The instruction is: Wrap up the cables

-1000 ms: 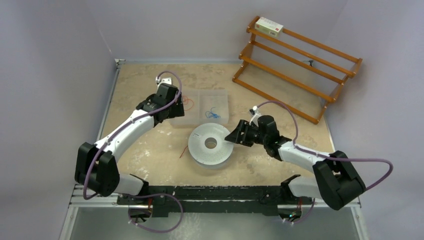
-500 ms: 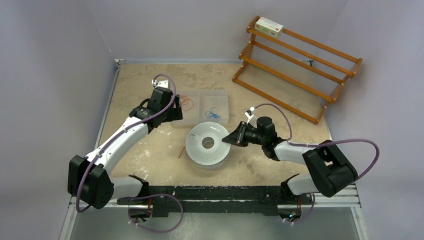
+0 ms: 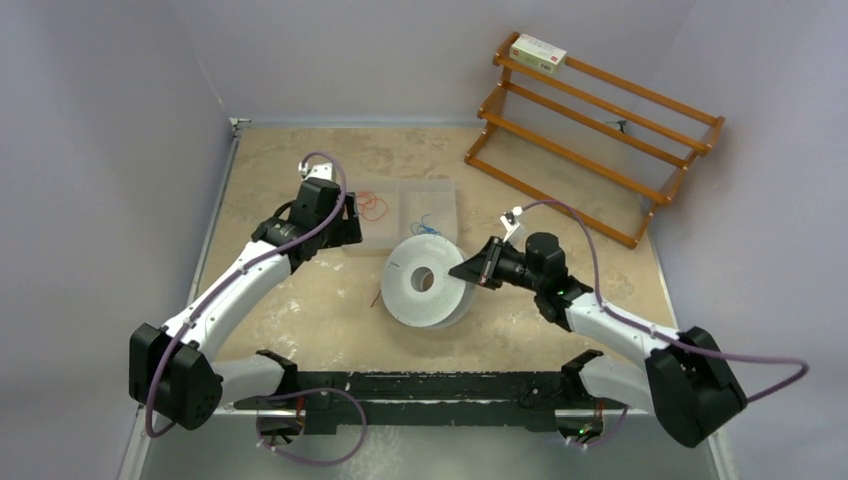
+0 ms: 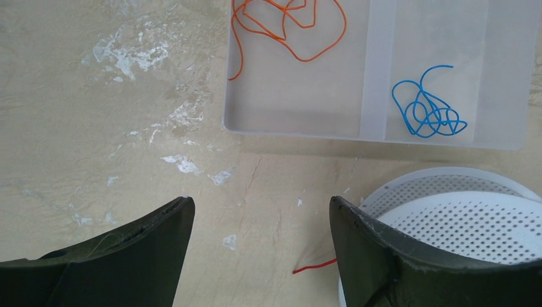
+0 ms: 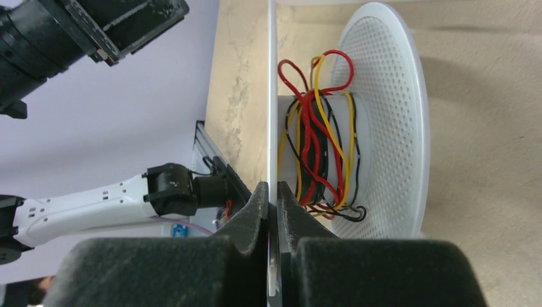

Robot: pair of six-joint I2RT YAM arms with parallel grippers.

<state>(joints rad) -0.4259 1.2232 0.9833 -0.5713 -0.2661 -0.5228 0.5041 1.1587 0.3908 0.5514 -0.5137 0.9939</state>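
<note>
A white spool [image 3: 430, 283] with perforated flanges stands tipped up on the table. My right gripper [image 3: 470, 272] is shut on the rim of its near flange [image 5: 273, 96], fingertips [image 5: 259, 201] pinching the thin plate. Red, yellow and black cables [image 5: 319, 147] are wound round the core. A loose red strand [image 4: 316, 264] trails from the spool onto the table. An orange cable [image 4: 287, 29] and a blue cable [image 4: 425, 109] lie curled in separate compartments of a clear tray [image 4: 377, 77]. My left gripper [image 4: 262, 211] hangs open above the table before the tray, holding nothing.
A wooden rack [image 3: 600, 130] with a small box [image 3: 538, 50] on top stands at the back right. The tray [image 3: 400, 235] sits just behind the spool. Grey walls close in the table's left and back edges.
My right gripper has shut on the spool's flange and tipped the spool up from lying flat. The left arm has drawn back a little toward the left.
</note>
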